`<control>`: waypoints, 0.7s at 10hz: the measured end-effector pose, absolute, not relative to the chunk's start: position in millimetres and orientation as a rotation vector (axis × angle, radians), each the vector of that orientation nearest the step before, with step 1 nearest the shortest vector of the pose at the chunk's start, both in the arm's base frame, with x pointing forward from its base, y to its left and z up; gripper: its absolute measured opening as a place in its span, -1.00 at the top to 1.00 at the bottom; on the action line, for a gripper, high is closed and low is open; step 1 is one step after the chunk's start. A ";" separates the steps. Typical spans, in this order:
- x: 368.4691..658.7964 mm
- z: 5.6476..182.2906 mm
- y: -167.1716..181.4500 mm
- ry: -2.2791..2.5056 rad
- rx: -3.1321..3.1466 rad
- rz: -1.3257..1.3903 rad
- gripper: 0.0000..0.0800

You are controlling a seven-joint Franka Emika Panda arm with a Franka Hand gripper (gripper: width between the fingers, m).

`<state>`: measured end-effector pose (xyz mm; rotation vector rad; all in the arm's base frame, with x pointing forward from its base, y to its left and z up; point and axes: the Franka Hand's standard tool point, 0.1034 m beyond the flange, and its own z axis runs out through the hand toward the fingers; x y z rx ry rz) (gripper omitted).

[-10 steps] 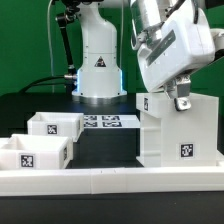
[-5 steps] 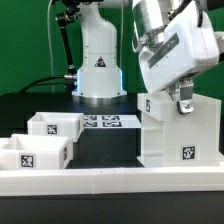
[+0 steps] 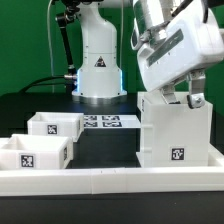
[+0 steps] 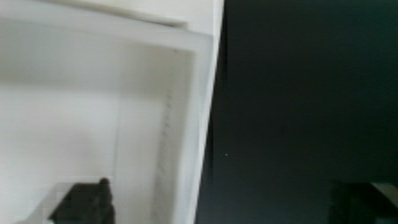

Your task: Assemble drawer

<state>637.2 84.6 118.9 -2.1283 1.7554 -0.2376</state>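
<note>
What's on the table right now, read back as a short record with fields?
housing: upright, at the exterior view's right
near tray: at the exterior view's left, outside the housing
far tray: behind the near tray, also outside the housing
marker board: flat, between far tray and housing
rail: along the front
claw: open, at the housing's top, a wall edge between its fingers

Robotics lab: marker board, black table.

No legible text: drawer bears square tags, robot base a triangle sign.
</note>
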 end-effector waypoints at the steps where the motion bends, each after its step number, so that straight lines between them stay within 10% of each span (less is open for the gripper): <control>1: 635.6 127.4 87.6 1.715 -2.159 -0.236 -0.56; 7: 616.9 158.5 90.7 1.473 -2.344 -0.241 -0.62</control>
